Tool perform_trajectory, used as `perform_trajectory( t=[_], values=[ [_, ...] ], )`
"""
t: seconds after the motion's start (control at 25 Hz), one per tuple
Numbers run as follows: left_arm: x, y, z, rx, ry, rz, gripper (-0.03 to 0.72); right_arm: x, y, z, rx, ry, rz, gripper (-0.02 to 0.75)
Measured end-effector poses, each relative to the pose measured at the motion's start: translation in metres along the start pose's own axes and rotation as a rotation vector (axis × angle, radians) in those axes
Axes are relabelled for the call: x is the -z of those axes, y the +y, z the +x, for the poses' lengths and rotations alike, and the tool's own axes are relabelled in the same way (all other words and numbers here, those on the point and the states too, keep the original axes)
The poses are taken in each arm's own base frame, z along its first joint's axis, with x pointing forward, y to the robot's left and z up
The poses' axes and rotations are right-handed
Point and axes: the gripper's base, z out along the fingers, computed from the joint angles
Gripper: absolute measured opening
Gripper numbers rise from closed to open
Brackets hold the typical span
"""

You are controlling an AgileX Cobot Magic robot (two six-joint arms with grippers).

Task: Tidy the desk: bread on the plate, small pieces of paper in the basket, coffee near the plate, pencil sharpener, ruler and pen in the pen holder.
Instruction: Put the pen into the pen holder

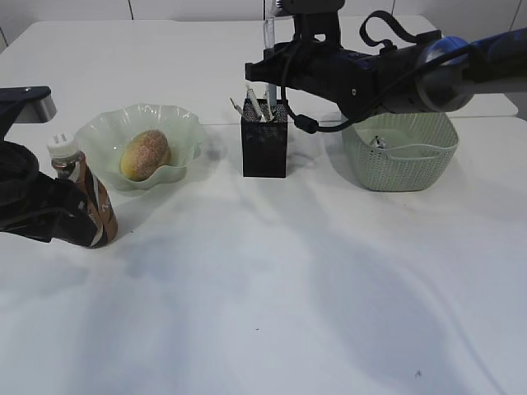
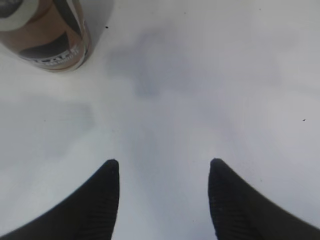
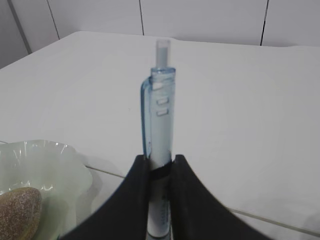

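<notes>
- My desk (image 1: 272, 313) is one broad white tabletop, and I place everything else by it.
- Beyond its far edge I see a pale wall (image 3: 200, 20) of flat white panels split by thin dark vertical seams.
- A faint seam line (image 1: 165, 125) crosses the desk's far half.
- Soft grey shadows (image 1: 362, 304) spread over the desk's near half; the light is even and diffuse.
- A tiny dark speck (image 1: 417, 374) sits near the desk's front right.

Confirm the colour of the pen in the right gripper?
Translucent pale blue barrel with a clear push button; the pen shows best in the right wrist view, clamped upright in the right gripper.
</notes>
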Motion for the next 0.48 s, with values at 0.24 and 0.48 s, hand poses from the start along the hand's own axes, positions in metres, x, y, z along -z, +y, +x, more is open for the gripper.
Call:
perform_trajectory(
  t=[0.24, 0.48],
  values=[
    [0.0, 0.0, -0.001, 0.0, -0.006, -0.001, 0.4, -0.003, 0.0, 0.005, 0.0, -0.007, 0.0, 0.092],
    [0.0, 0.0, -0.001, 0.0, -0.007, -0.001, 0.4, -0.006, -0.001, 0.012, -0.01, 0.007, 0.001, 0.092]
  ],
)
